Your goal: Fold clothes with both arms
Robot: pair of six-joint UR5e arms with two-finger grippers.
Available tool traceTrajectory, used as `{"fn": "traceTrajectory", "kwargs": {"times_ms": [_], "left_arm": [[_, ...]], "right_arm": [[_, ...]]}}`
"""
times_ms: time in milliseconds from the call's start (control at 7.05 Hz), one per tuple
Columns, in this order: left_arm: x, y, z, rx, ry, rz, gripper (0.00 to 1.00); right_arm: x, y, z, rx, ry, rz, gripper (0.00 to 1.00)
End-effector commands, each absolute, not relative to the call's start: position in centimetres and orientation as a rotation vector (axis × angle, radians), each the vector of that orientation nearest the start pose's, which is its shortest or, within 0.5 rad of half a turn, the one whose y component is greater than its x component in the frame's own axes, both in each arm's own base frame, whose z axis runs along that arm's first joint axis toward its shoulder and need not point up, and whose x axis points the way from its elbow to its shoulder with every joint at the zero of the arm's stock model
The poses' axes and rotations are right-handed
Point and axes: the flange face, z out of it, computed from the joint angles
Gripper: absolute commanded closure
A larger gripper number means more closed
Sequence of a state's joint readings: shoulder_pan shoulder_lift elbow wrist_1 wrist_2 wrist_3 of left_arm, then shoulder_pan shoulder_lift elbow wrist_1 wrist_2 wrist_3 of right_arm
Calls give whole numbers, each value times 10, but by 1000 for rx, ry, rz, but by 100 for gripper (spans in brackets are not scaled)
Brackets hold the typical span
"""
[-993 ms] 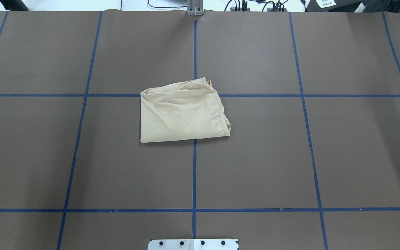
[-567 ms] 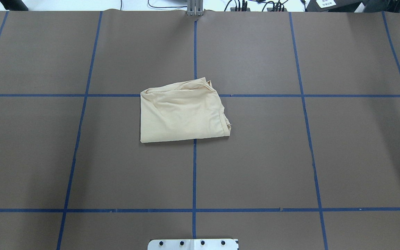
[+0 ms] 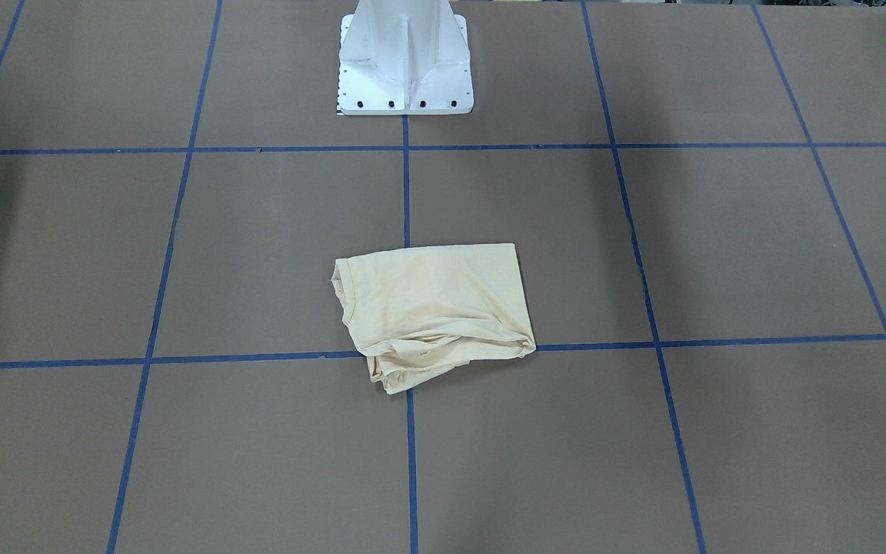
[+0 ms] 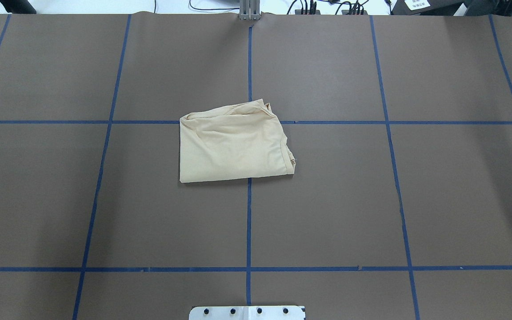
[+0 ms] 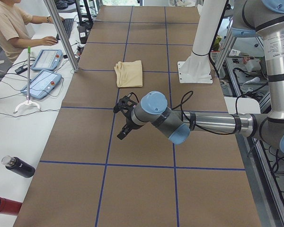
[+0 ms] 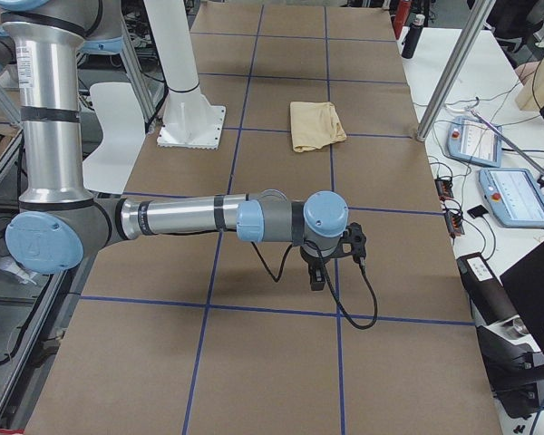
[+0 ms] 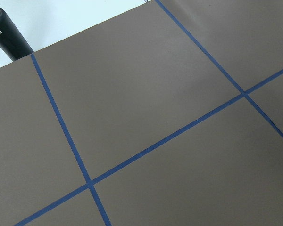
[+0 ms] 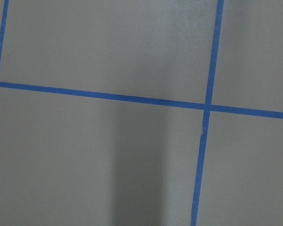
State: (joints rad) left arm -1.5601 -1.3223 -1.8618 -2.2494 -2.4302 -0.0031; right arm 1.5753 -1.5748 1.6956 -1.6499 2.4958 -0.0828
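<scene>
Overhead exterior view had the pale cream-yellow long-sleeved cotton T-shirt [image 4: 234, 146] lying alone at the middle of the brown paper-covered bench [image 4: 371, 200] with its blue tape grid. It was folded down to a compact rectangle, print hidden, collar to the right, far edge rumpled. Neither arm showed there. The side views found them: the grey-silver left arm [image 5: 199, 122] stretched high over the bench's left end, the grey-silver right arm [image 6: 190, 217] over its right end, both well apart from the T-shirt. The left fingers [image 5: 122, 133] and right fingers [image 6: 315, 276] hung over bare paper; both pairs were spread apart. My read: the folding looked finished and the arms parked. Any next move called for both arms reaching in to the middle to smooth that bunched far edge.
</scene>
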Motion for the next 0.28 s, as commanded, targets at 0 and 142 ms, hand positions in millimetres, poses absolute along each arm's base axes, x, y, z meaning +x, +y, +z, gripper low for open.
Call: {"fn": "traceTrajectory", "kwargs": {"times_ms": [0,142], "left_arm": [[-54,-406,538,674,825,318,1],[-54,-406,538,675,825,317,1]], "right_arm": [[56,-489,597,76,-923,-90,0],[55,-489,597,77,-923,-92,0]]}}
